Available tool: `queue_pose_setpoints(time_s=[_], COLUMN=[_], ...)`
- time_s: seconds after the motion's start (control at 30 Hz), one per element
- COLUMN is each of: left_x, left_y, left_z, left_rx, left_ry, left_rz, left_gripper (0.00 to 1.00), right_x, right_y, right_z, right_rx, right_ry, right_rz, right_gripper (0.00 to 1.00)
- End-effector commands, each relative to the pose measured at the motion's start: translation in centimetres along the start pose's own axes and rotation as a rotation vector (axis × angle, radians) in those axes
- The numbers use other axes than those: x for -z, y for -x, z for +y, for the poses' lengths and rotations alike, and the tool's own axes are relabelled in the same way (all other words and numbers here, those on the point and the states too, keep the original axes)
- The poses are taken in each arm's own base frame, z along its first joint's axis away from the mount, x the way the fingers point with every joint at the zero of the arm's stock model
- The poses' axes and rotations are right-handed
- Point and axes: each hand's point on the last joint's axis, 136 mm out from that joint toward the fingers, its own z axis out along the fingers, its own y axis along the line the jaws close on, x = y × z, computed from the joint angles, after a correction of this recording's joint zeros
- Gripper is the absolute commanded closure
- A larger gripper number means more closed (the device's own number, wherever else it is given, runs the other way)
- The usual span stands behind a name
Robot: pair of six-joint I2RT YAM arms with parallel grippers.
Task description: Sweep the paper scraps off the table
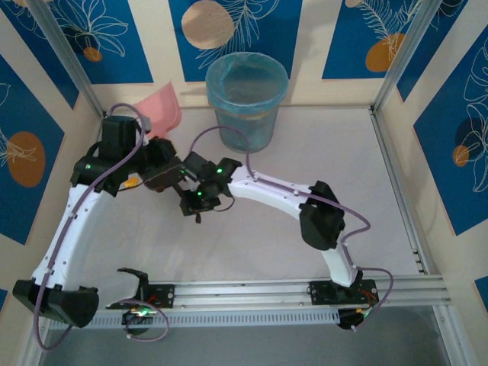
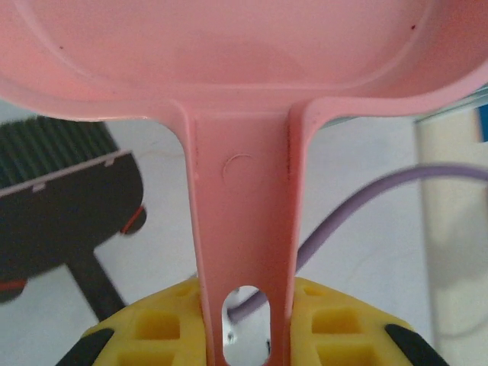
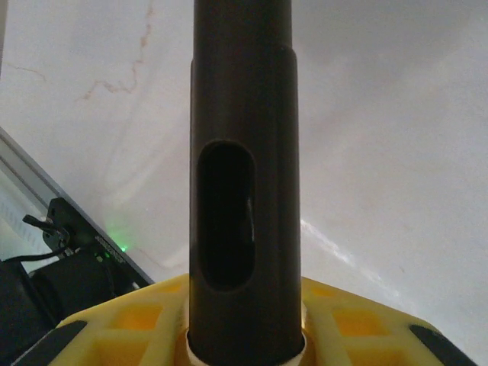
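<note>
Table (image 1: pixel 320 152) lay white between its rails and the patterned walls, with both arms reaching over its far left part. Left gripper (image 2: pixel 248 324) was closed on the handle of a pink dustpan (image 1: pixel 162 114). That dustpan sat near the far left corner, just beside a blue-lined bin (image 1: pixel 245 122) at the far edge. Right gripper (image 3: pixel 244 335) was clamped around a dark brush handle (image 3: pixel 244 114).

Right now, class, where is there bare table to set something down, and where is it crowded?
Bare: the table right of the bin, to the right rail; and the patch between left arm, right arm and front rail. Crowded: left of the bin, around dustpan and brush.
</note>
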Motion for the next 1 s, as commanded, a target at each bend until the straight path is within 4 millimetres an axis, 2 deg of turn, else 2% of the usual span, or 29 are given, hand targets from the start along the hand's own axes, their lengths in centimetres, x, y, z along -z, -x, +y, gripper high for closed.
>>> queue_pose_setpoints(time_s=[0.0, 0.13, 0.27, 0.4, 0.5, 0.6, 0.97], left_x=[1.4, 2.6, 2.9, 2.8, 2.4, 2.0, 1.1], left_y=[-1.2, -2.4, -4.2, -5.1, -5.3, -5.2, -5.0], left_z=[2.7, 4.6, 6.0, 6.8, 6.7, 6.4, 5.8], left_rx=[-0.043, -0.022, 0.025, 0.042, 0.049, 0.054, 0.056], left_ry=[0.117, 0.2, 0.237, 0.262, 0.254, 0.241, 0.216], left_rz=[0.011, 0.02, 0.06, 0.082, 0.097, 0.106, 0.117], left_gripper=[1.0, 1.0, 1.0, 1.0, 1.0, 1.0, 1.0], right_x=[-1.0, -3.3, -5.1, -6.8, -7.8, -9.0, -10.5], right_y=[1.8, 3.4, 4.8, 5.5, 5.8, 5.8, 3.9], right_z=[2.3, 3.5, 4.6, 4.6, 4.6, 3.9, 1.4], right_rx=[0.108, 0.156, 0.209, 0.206, 0.211, 0.194, 0.116], right_ry=[0.035, 0.049, 0.051, 0.058, 0.055, 0.046, -0.012], right_rz=[-0.039, -0.05, -0.067, -0.057, -0.058, -0.047, 0.063], right_gripper=[1.0, 1.0, 1.0, 1.0, 1.0, 1.0, 1.0])
